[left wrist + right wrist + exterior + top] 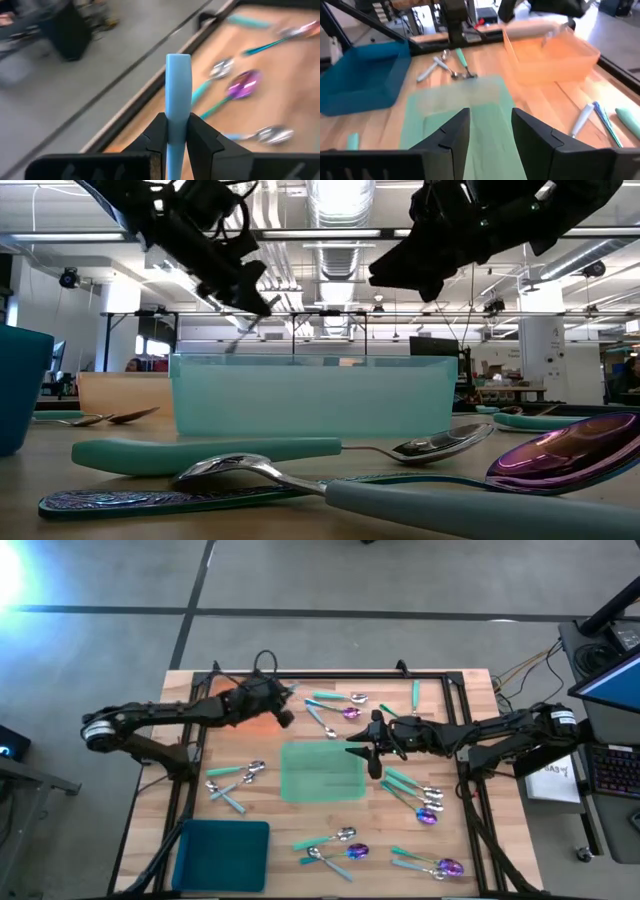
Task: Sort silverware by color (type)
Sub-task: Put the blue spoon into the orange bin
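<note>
Glossy metal spoons (pixel 440 444), wooden table (pixel 470 840)

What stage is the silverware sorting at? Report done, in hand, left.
Done: nothing visible. The translucent green container and dark teal container look empty.
In hand: the left gripper clamps a light-teal utensil handle near the orange container. The right gripper hovers open over the green one.
Left: silver-headed spoons and purple-headed spoons scattered across the wooden table.

The left gripper (pixel 285 695) hides most of the orange bin (pixel 250 718); its held utensil's (pixel 178 95) head is cut off below.
</note>
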Motion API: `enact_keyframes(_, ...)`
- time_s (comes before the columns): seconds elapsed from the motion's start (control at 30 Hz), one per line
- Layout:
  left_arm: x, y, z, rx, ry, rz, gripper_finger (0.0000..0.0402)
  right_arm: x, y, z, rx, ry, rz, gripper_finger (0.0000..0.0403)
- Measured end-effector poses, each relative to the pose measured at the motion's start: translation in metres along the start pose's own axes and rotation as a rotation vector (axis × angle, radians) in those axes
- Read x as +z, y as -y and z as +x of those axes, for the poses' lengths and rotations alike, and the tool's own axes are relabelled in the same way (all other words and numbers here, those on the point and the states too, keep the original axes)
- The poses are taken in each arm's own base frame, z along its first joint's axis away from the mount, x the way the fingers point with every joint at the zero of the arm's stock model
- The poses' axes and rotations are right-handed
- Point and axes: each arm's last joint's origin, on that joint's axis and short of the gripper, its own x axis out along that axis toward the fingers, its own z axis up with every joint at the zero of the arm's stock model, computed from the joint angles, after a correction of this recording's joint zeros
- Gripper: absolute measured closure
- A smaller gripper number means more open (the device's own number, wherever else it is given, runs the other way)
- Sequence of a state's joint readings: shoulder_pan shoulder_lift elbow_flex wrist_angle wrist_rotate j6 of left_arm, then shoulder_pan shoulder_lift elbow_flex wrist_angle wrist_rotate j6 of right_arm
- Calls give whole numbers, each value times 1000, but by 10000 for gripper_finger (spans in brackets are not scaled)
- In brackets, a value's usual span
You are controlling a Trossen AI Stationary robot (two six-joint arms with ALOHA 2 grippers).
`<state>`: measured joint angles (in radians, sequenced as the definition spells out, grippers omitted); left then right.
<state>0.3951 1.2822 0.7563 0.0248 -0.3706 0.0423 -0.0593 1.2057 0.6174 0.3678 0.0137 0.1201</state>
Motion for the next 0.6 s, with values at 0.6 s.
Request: enact_keyframes(0.6,-53,-40,16,431,-421,71,362,-28,17,-8,-530,-218,52,268)
